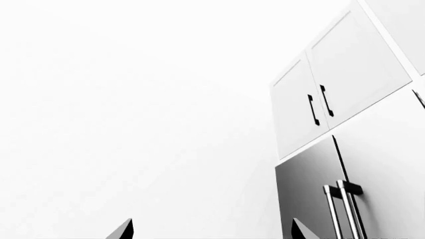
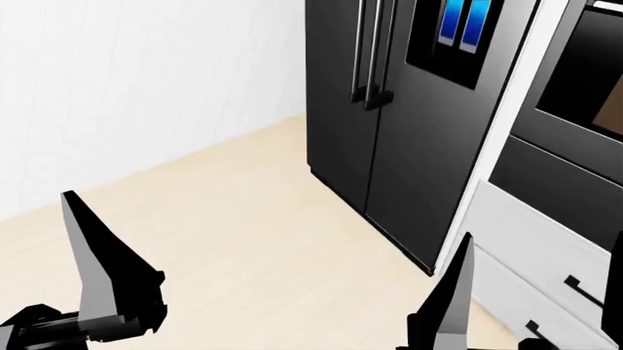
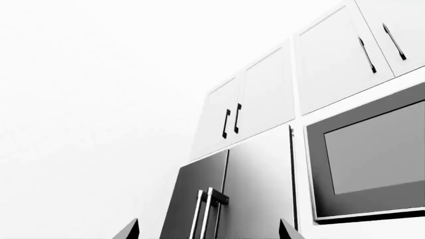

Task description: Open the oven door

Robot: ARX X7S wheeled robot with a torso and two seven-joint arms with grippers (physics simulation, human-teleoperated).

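Black fridge: largest unit in the head view, two tall doors with paired vertical bar handles at the centre seam and blue screens on the right door; it stands between the white wall and the oven column.
White wall: bare surface left of the fridge, meeting the pale wood floor.
Upper cabinets: white doors with short dark handles, mounted above the fridge and the oven column.
Oven door: glossy black panel with brownish glass, cut by the right edge of the head view; its bar handle cannot be made out here. The grey windowed panel in the right wrist view sits in the same column, but which appliance it belongs to cannot be told.
Drawers: white fronts with dark pulls, below the oven column.
Left gripper: fingertips spread wide, nothing between them; aimed upward at wall and cabinets.
Right gripper: fingertips likewise wide apart and empty.
Stance: both grippers are well apart from the oven; judged a pre-approach posture, with the oven off to the right.
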